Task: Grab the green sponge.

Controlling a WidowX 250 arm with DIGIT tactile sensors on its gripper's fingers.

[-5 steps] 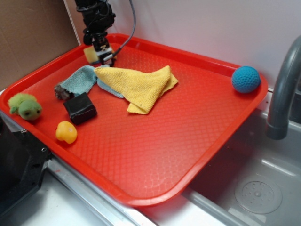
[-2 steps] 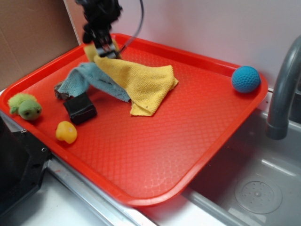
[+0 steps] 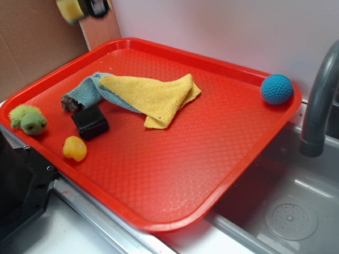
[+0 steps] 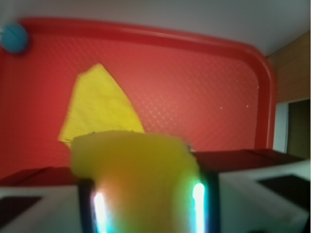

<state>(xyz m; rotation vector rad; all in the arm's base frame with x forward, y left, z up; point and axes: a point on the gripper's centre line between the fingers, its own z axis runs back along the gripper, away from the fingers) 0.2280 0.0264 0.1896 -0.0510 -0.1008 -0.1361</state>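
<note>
The green sponge (image 3: 71,9) is a yellow foam block held high above the back left corner of the red tray (image 3: 222,137), at the top edge of the exterior view. My gripper (image 3: 87,7) is shut on it and is mostly cut off by the frame. In the wrist view the sponge (image 4: 138,179) fills the space between the two fingers, blurred and close; its dark green face is not visible. The tray (image 4: 194,87) lies far below.
On the tray lie a yellow cloth (image 3: 153,95) over a blue cloth (image 3: 90,90), a black block (image 3: 90,121), a yellow rubber duck (image 3: 74,148), a green plush toy (image 3: 29,119) and a blue ball (image 3: 276,88). A grey faucet (image 3: 318,100) and sink stand to the right.
The gripper rose from the tray's back left corner with the sponge in it. The yellow cloth's corner lifted with it, then dropped back onto the tray, lying slightly shifted.
</note>
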